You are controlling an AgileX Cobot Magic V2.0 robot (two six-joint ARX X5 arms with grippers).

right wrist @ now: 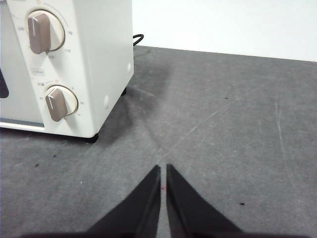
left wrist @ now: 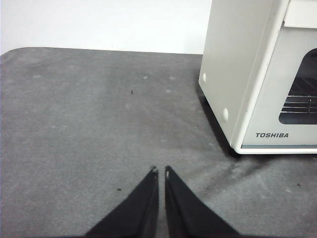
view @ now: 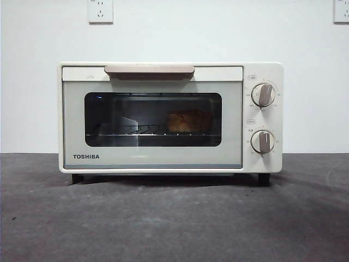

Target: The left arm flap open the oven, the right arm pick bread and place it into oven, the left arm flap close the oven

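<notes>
The cream-white Toshiba oven [view: 170,117] stands in the middle of the table with its glass door closed and its beige bar handle [view: 149,70] at the top. Through the window I see the golden bread [view: 185,121] resting on the wire rack, right of centre. My left gripper [left wrist: 160,171] hovers shut and empty over the table off the oven's [left wrist: 247,74] left front corner. My right gripper [right wrist: 163,167] is shut and empty over the table off the oven's [right wrist: 74,64] knob side. Neither arm shows in the front view.
Two beige knobs [view: 264,94] sit on the oven's right panel. A black power cord [right wrist: 137,37] runs behind the oven. Grey table [view: 174,218] stretches in front; a white wall with sockets [view: 100,11] stands behind.
</notes>
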